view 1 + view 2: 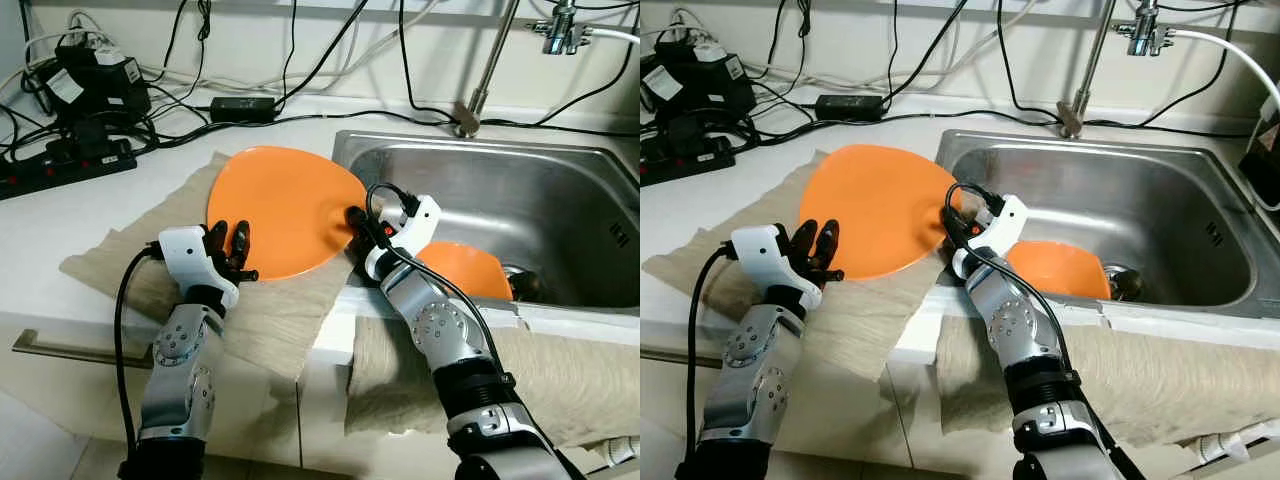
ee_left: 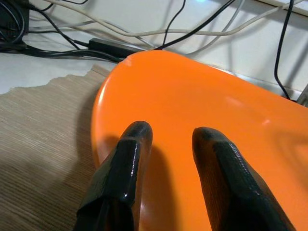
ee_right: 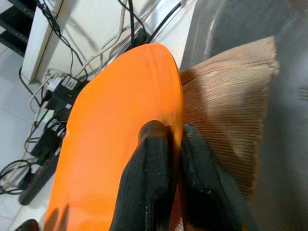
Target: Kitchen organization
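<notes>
The right gripper pinches the rim of the orange plate, 1 finger on each face, at the edge nearest the steel sink. The plate lies tilted on the beige cloth on the counter. The left gripper rests at the plate's opposite edge, its 2 fingers parted over the surface. A 2nd orange dish lies in the sink.

Black cables and power strip behind.
</notes>
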Tool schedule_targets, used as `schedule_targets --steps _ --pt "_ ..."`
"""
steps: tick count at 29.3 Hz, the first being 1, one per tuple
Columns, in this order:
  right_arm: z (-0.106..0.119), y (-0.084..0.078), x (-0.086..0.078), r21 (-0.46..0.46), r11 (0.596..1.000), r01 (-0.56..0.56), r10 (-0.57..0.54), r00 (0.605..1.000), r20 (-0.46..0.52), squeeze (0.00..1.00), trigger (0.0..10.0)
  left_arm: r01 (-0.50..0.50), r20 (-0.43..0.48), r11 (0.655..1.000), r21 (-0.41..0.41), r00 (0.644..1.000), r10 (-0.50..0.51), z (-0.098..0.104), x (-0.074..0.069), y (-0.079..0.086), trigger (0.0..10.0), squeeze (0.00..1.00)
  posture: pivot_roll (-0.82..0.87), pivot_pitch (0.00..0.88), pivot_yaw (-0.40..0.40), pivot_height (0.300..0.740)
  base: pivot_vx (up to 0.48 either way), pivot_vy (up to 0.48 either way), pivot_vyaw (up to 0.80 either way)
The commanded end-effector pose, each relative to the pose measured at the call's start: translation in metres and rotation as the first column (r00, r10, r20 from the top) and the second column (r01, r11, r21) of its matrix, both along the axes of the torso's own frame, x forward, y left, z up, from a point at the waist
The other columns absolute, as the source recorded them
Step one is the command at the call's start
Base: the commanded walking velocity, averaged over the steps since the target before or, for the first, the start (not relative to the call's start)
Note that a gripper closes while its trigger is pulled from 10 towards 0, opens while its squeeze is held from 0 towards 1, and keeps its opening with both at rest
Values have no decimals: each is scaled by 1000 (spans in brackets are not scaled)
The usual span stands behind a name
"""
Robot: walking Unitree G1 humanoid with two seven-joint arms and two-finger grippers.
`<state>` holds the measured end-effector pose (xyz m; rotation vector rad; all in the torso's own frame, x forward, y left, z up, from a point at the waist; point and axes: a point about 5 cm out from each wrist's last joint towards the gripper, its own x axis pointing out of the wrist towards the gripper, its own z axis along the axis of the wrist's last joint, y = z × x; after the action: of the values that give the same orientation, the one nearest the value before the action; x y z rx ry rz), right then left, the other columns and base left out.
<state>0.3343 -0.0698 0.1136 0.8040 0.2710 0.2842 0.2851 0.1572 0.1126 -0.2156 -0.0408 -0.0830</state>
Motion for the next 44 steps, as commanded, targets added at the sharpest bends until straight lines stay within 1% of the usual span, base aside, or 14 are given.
schedule_targets --steps 1,5,21,34,44 --pt "-36 -37 -32 -712 701 47 145 968 207 0 0 -15 -120 1000 2 993 15 -25 -8 3 10000 0 87 0 -12 740 0 0 0" --pt "-36 -37 -32 -712 701 47 145 968 206 0 0 -17 -121 1000 2 992 17 -24 -7 3 10000 0 86 0 -11 740 -150 0 0" --pt "-40 -39 -36 -718 694 50 143 968 206 0 0 -21 -128 1000 -17 992 18 -24 -6 1 10000 0 81 0 -8 740 -472 0 0" --pt "-41 -39 -37 -725 687 55 145 967 211 0 0 -18 -128 1000 -11 992 17 -24 -7 0 10000 0 79 0 -9 740 0 0 0" --pt "-37 -42 -37 -731 678 74 147 961 234 0 0 -29 -124 1000 -4 992 28 -25 -7 1 10000 0 78 0 -16 740 0 0 0"
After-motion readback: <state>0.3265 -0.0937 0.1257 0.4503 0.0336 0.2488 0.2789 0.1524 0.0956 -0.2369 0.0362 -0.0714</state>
